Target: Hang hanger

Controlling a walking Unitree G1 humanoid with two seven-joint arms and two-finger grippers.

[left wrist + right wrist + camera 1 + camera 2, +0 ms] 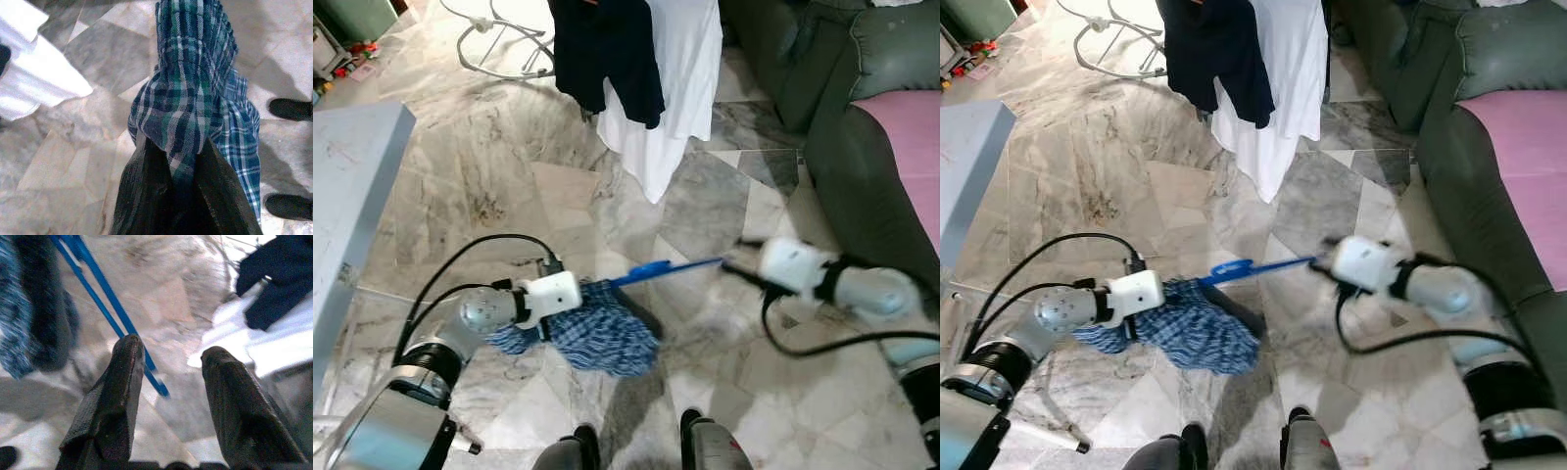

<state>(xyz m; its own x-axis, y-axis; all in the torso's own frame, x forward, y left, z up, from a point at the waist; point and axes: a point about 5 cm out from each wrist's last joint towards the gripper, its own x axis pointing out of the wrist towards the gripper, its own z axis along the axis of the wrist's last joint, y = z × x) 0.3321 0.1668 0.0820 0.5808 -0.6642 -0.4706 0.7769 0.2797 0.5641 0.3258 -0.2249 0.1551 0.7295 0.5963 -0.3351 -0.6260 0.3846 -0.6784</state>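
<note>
A blue-and-green plaid garment (602,333) hangs bunched from a blue plastic hanger (666,269) low over the marble floor. My left gripper (178,166) is shut on a fold of the plaid cloth, and its white wrist (548,294) sits at the garment's left side. The hanger's free arm sticks out to the right toward my right gripper (739,264), which is blurred. In the right wrist view that gripper (171,350) stands open, and the hanger's (105,298) blue end shows in the gap between the fingers (122,382), not pinched.
A dark navy shirt (607,49) and a white garment (671,88) hang ahead on a drying rack with a white base (499,39). A green sofa (862,127) with a pink cover (911,137) is on the right. A grey table (352,196) is on the left.
</note>
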